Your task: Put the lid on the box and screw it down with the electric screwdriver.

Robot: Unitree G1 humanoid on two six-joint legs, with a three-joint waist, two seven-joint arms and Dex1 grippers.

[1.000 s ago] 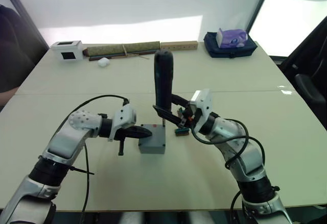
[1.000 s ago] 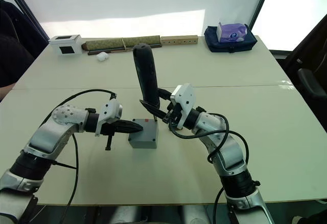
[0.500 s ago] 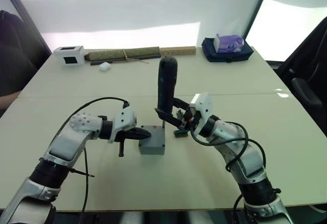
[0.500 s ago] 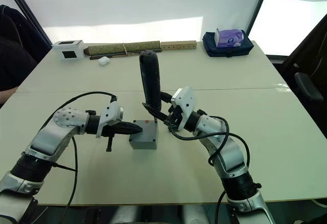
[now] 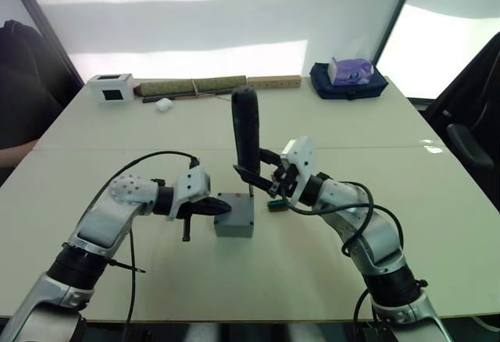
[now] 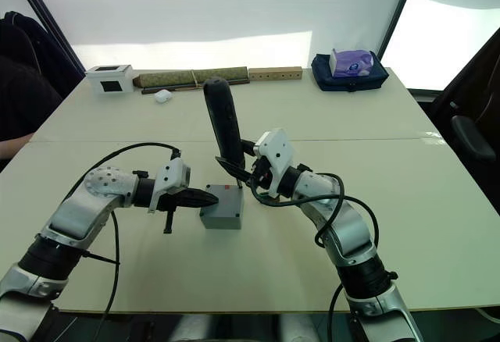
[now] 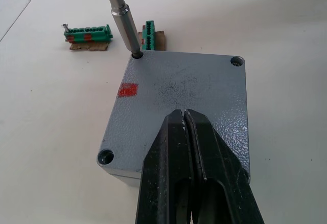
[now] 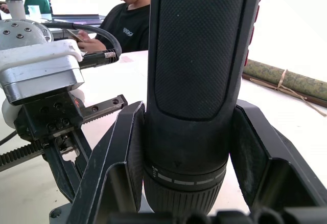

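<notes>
The right pincer (image 5: 262,176) grips the electric screwdriver (image 5: 246,140), bit seated in the lid (image 7: 184,88) corner hole. Keep it upright. The closed left pincer (image 7: 185,127) should press the lid firmly.

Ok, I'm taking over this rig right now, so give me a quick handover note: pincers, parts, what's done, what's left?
Left pincer: shut, pressing on the grey metal lid, which sits on the grey square box.
Right pincer: shut on the thick black electric screwdriver, held upright, bit in one corner screw hole.
Done: lid placed.
Left: this corner and the others; whether any screw is seated is unclear.
</notes>
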